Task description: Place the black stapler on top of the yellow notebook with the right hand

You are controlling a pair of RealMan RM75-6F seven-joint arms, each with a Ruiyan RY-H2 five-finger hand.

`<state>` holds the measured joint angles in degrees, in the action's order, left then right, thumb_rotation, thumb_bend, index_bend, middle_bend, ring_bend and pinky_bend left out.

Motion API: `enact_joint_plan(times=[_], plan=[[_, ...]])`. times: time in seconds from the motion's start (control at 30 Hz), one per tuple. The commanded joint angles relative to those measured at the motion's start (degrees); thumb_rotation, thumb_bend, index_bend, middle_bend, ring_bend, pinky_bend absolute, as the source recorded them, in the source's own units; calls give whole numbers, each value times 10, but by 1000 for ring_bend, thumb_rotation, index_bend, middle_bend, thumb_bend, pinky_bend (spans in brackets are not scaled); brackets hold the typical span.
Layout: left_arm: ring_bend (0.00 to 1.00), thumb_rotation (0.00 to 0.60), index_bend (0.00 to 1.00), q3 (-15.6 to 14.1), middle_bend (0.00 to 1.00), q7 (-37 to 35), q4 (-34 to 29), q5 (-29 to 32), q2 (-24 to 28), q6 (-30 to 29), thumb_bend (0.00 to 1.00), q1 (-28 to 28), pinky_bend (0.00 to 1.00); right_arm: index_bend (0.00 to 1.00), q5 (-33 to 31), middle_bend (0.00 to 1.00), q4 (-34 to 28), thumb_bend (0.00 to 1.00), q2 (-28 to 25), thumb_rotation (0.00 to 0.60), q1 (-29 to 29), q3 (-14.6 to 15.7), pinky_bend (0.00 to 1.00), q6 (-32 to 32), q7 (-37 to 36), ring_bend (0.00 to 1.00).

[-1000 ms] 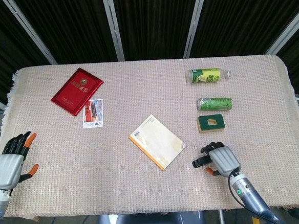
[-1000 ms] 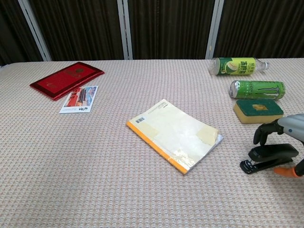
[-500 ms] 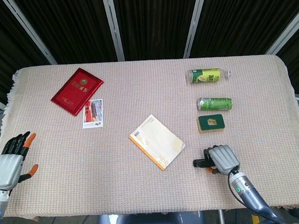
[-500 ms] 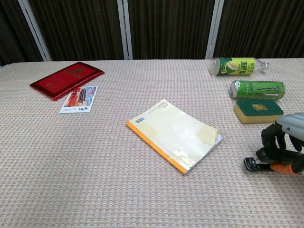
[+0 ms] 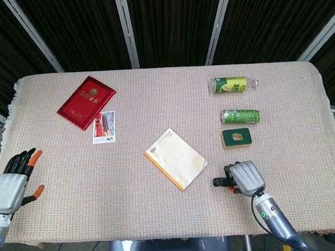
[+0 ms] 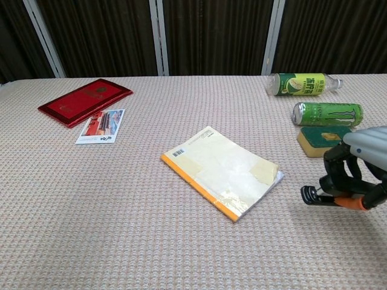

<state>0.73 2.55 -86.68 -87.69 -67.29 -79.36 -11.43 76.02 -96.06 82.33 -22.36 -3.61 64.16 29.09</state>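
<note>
The yellow notebook (image 5: 176, 158) (image 6: 222, 171) lies flat near the middle of the table, pale cover up, orange spine toward the front. My right hand (image 5: 244, 177) (image 6: 357, 171) is to its right and grips the black stapler (image 5: 220, 182) (image 6: 314, 195), fingers wrapped over it. Only the stapler's left end sticks out of the hand, lifted a little off the cloth and pointing at the notebook. My left hand (image 5: 13, 182) hovers open above the table's front left edge, fingers spread, holding nothing; it does not show in the chest view.
A green-topped sponge (image 5: 236, 137) (image 6: 326, 139), a green can (image 5: 240, 116) (image 6: 327, 113) and a lying green bottle (image 5: 231, 85) (image 6: 300, 84) sit behind my right hand. A red booklet (image 5: 86, 101) (image 6: 84, 101) and a photo card (image 5: 104, 127) (image 6: 101, 126) lie at the far left.
My right hand closed over the stapler, raised it off the cloth and has shifted it leftward toward the notebook. The left hand stayed put.
</note>
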Motion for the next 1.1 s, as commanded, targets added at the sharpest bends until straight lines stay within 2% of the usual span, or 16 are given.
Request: enact_joint_plan(times=[0.03,0.23,0.4,0.8,1.1], plan=[[0,600,0,-1,0,-3,0,-2,1,-2,303,1,83,629,-6,599,-41,254,0,600,-11,-5,663,7,54,557],[0,600,0,-3,0,-9,0,-8,4,-4,303,1,83,629,-37,599,-90,255,18,600,-31,-17,663,8,142,557],[0,600,0,-5,0,-13,0,-12,5,-3,303,0,83,629,-71,599,-104,253,48,600,-60,-33,662,-4,195,558],[0,600,0,1,0,-23,7,7,4,13,303,-4,83,629,-183,599,-79,255,117,600,-146,-89,662,-35,270,559],[0,600,0,3,0,-35,15,17,5,23,304,-6,83,628,-248,599,-47,253,152,600,-194,-106,663,-41,284,559]])
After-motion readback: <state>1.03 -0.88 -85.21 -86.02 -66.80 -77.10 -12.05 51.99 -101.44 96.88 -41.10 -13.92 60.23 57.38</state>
